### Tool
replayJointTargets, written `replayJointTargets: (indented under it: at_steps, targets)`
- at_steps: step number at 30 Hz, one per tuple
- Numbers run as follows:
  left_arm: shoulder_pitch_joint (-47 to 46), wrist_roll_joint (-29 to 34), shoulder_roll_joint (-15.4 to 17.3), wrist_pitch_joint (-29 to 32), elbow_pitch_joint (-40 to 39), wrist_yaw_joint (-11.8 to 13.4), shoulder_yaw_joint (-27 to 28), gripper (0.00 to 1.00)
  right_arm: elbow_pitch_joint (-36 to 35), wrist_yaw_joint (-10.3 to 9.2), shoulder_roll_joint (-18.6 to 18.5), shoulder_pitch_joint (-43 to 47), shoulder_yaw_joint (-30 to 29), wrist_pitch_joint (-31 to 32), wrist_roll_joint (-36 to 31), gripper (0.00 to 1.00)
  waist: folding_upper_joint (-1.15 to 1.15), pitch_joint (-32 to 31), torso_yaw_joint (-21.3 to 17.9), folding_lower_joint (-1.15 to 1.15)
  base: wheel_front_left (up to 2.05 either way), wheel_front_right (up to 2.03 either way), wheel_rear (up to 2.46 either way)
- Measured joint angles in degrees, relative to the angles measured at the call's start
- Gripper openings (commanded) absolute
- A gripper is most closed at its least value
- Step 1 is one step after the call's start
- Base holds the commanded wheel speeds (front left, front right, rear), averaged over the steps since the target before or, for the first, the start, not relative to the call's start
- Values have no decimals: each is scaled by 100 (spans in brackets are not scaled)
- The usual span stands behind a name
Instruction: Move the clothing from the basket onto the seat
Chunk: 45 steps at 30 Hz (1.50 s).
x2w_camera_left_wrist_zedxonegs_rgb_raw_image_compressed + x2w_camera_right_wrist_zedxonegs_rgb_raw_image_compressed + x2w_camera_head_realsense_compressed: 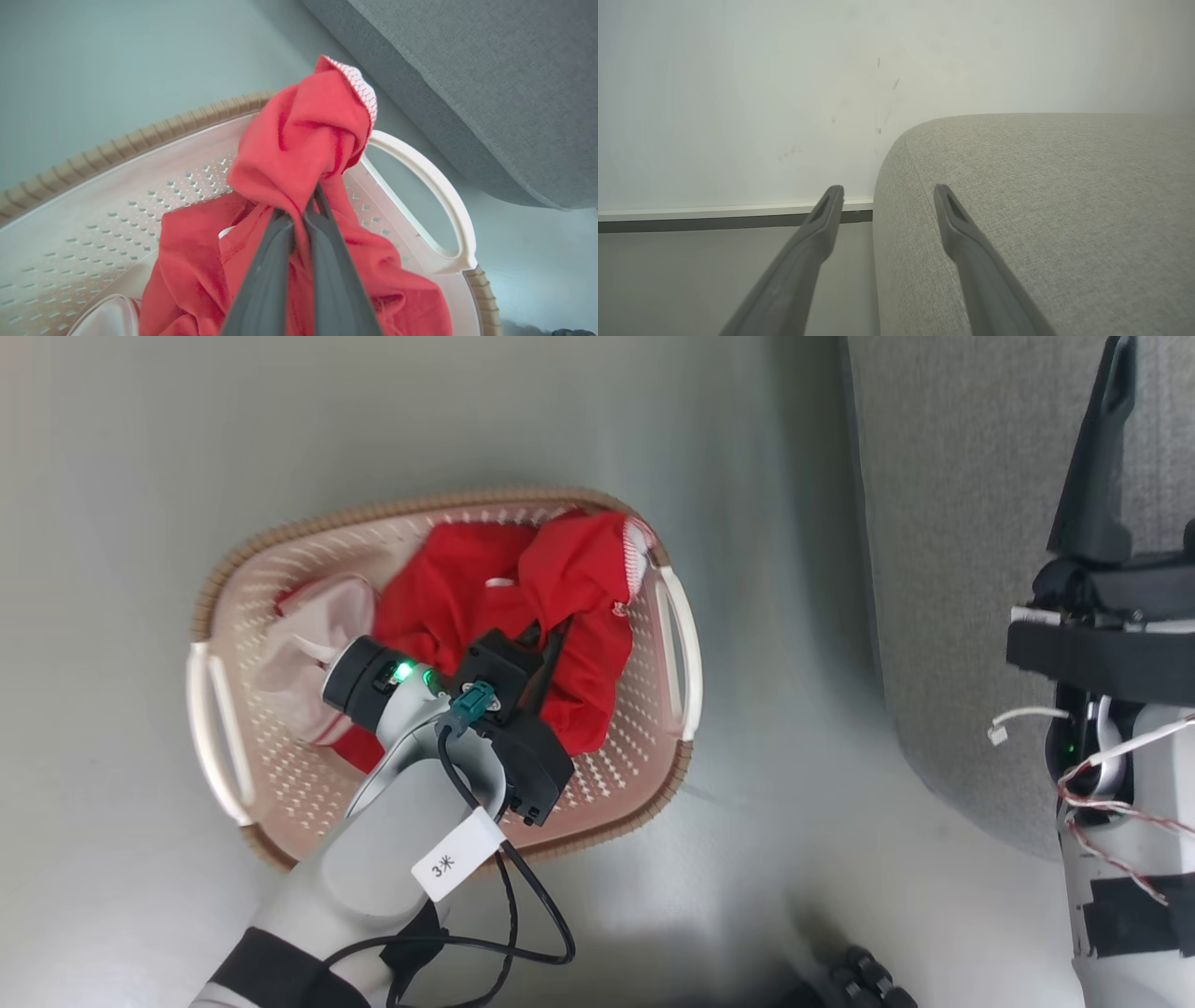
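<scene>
Left gripper (546,639) clamped on the clothing (560,579) inside the basket (308,523)
Head view: basket on floor (140,476), near the seat (952,523), red garments heaped in it. Left wrist view: fingers (271,261) pressed together on a red fold bunched past their tips. Right wrist view: right gripper (888,193) spread wide, empty, beside seat's rounded corner

Left fingers (266,280) together, right fingers (817,224) apart

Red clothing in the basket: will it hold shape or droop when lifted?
Probably floppy: the red clothing bunches in folds around the shut left tool. Its loose ends will likely dangle and could catch the basket rim. It looks thin, so probably light.
</scene>
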Motion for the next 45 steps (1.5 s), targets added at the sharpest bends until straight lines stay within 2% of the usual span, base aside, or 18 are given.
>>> replayJointTargets:
  at_steps: [6,15,24,31,45]
  targets:
    - [-18,-31,-13,-25,-35,-57,-55,0,216,52,-13,256,-58,0,-74,100,0,-416,179,0,0,0,0]
    - [-266,-32,-34,-32,-174,-303,91,0,623,152,-2,571,-77,0,-75,100,0,-1146,503,-1,0,0,0]
    - [-268,-91,-46,-32,-409,-437,214,0,998,252,5,694,-68,1,-76,100,0,-1837,728,-1,0,0,0]
    - [-285,-134,93,-32,-498,-504,361,0,1277,301,58,853,2,4,-76,100,-1,-2376,851,-1,0,0,0]
    - [-258,-345,213,-32,-682,-559,525,0,1912,512,140,1145,566,5,-201,100,-1,-3446,1002,-1,0,0,0]
